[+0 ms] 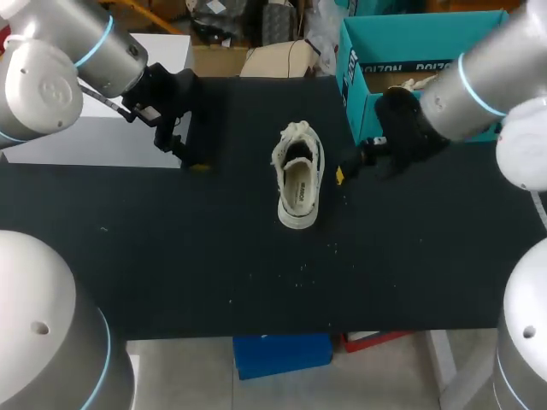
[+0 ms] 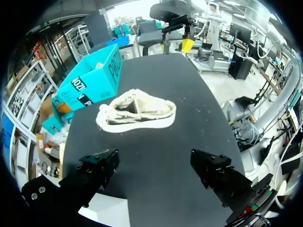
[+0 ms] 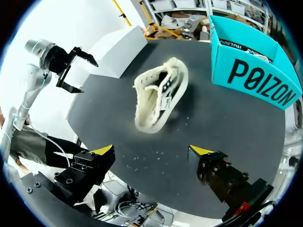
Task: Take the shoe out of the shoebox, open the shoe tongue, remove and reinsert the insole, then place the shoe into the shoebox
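The shoe point(image 1: 298, 182) lies out on the desk point(image 1: 171, 256), opening up, long axis running away from me. My right gripper point(image 1: 352, 162) sits just beside it, fingers released and empty. The left gripper point(image 1: 181, 152) is farther off, likewise released. Something pale shows in the shoebox point(image 1: 359, 85).

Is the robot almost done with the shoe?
Done: the shoe is out of the shoebox, on the table. In hand: nothing; left gripper and right gripper are open, off the shoe. An insole lies inside; whether it was taken out, I cannot tell. Left: putting the shoe back.
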